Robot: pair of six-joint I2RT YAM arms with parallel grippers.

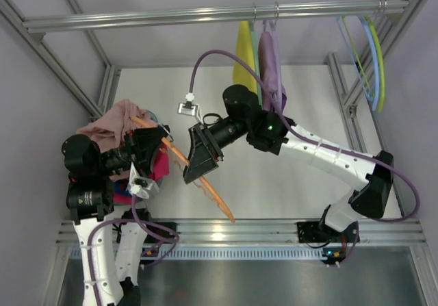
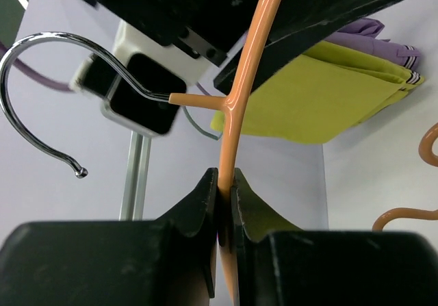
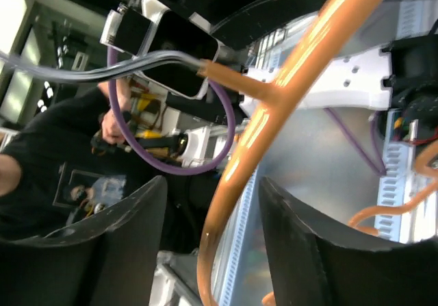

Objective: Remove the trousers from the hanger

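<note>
- Table [image 1: 287,94]: a white top inside an aluminium frame [image 1: 82,80], with plain pale lilac walls around it.
- Rail [image 1: 205,15]: it crosses the far side. A yellow garment [image 1: 244,53] and a lilac garment [image 1: 270,59] hang from it near the middle, and spare hangers [image 1: 376,87] hang at the right end.
- Hanger [image 1: 212,196]: you find it off the rail, slanting above the table between the two arms.
- Trousers [image 1: 109,124]: a pink bunch in the basket, under the hanger's far left end and the left arm.
- Left gripper [image 2: 226,183]: its fingers are pressed together on the orange wire, just below the hook's stem.
- Right gripper [image 3: 212,189]: its fingers are spread on either side of the wire, with a gap showing on both sides.
</note>
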